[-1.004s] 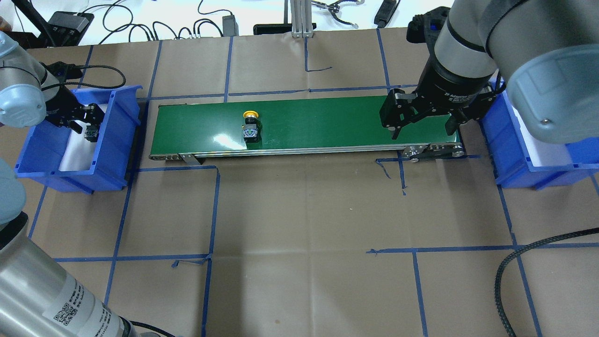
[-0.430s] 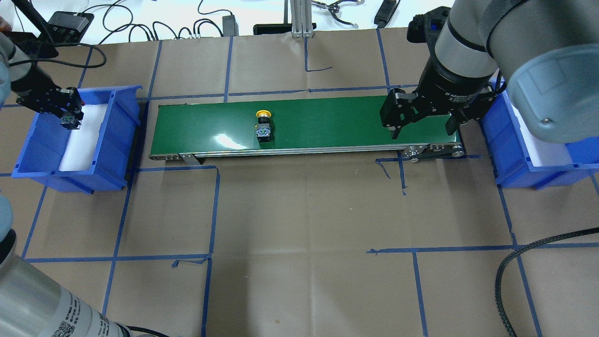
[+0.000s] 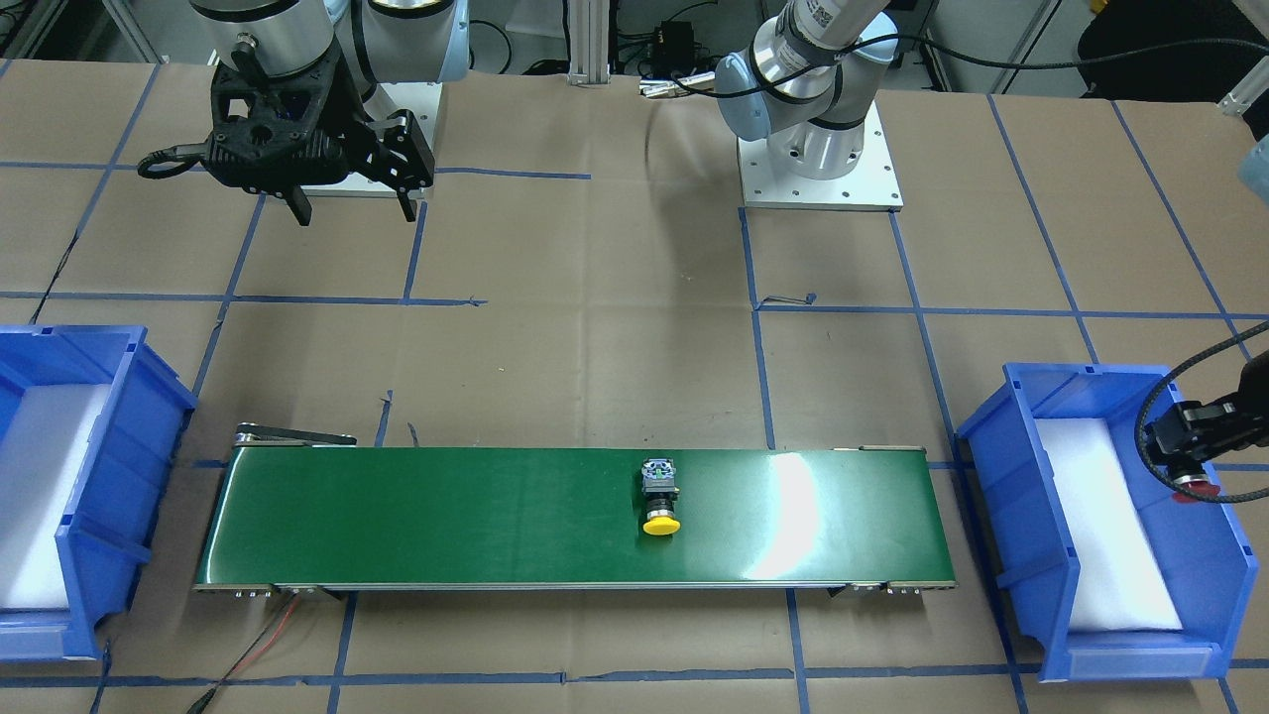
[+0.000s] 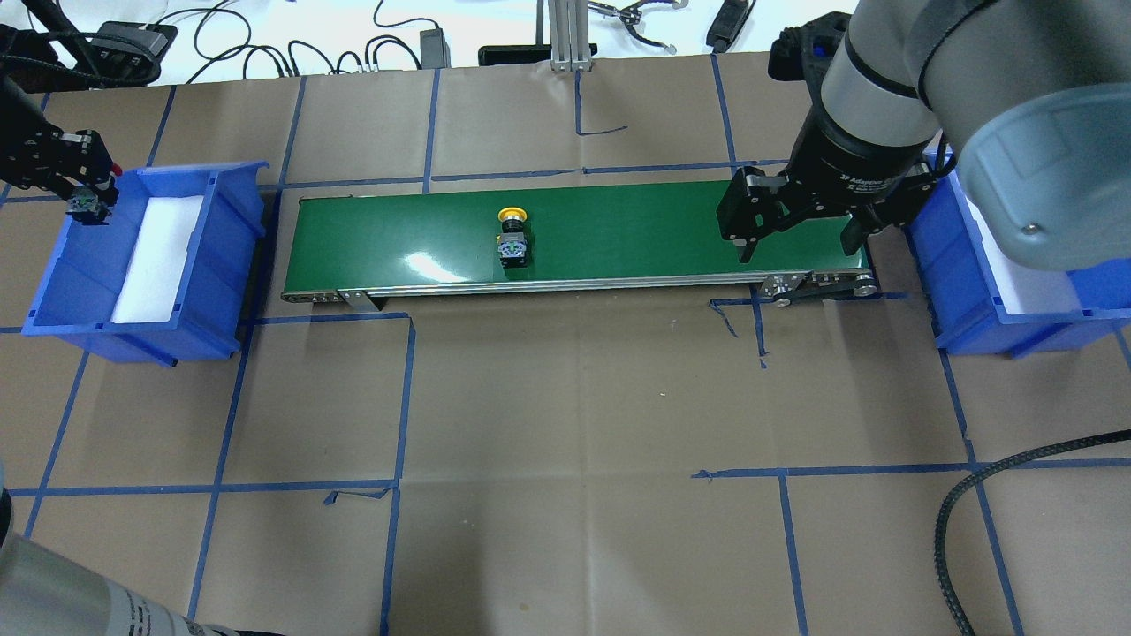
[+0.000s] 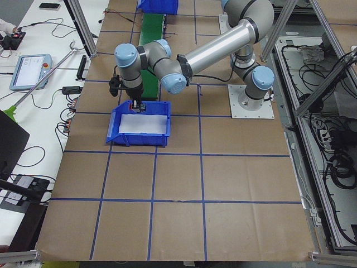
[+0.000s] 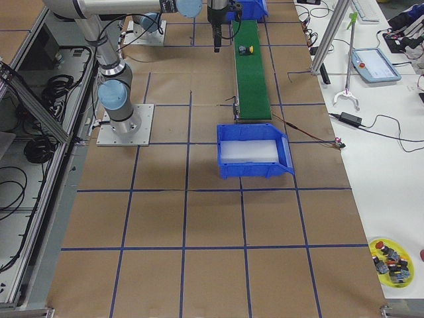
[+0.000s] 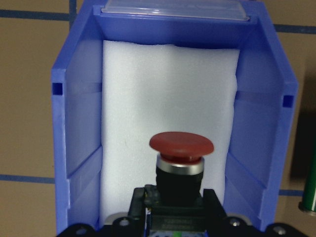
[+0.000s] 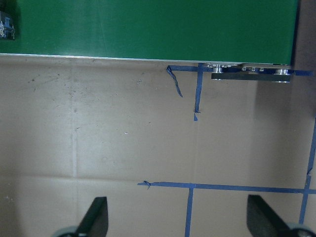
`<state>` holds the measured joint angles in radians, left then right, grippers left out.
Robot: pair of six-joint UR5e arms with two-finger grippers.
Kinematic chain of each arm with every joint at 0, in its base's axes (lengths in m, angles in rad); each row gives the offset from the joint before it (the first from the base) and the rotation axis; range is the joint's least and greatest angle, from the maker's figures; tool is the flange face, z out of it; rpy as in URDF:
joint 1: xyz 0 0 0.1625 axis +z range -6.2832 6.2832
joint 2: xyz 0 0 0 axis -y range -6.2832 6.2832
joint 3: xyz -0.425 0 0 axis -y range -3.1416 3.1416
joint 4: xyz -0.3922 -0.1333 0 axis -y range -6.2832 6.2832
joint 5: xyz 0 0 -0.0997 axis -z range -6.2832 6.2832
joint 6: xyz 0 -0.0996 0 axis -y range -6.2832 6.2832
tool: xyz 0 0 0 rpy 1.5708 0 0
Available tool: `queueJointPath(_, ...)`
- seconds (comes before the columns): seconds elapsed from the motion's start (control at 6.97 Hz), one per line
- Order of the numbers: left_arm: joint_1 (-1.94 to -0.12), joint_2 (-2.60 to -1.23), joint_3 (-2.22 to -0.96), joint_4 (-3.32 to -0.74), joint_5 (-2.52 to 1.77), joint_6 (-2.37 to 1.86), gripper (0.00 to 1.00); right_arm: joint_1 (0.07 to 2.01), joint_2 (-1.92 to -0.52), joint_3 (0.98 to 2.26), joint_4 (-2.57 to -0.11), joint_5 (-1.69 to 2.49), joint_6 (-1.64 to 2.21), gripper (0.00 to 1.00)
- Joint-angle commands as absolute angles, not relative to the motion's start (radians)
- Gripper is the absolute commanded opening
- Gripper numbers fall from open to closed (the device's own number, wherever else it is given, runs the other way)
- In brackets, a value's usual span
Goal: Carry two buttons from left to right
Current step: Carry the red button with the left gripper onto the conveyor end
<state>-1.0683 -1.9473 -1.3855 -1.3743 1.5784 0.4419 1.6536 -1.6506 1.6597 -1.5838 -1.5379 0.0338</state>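
Observation:
The yellow-capped button lies on its side on the green conveyor belt, a little left of its middle; it also shows in the front view. My left gripper is shut on the red button and holds it above the left blue bin, midway between the bin's left and right sides. The red cap also shows in the front view. My right gripper is open and empty, hanging above the table on the near side of the belt's right end.
The left bin holds only white foam. The right blue bin stands past the belt's right end, partly under my right arm. Cables lie along the table's far edge, and a black cable at the near right.
My left gripper has risen out of the left bin with the red button and is still above the bin. The yellow button has travelled right along the belt. The right gripper has not moved.

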Motion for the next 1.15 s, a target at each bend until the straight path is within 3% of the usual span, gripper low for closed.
queueJointPath(0.0,-1.170,-1.937,-1.385,-1.374,1.582,0.331,0.05,1.654,-1.651,1.661,-1.585,-1.536,0.034,1.00)
queueJointPath(1.0,-1.428,-1.954,-1.416,-1.368,1.577,0.102,0.05,1.655,-1.651,1.677,-1.583,-1.536,0.034,1.00)
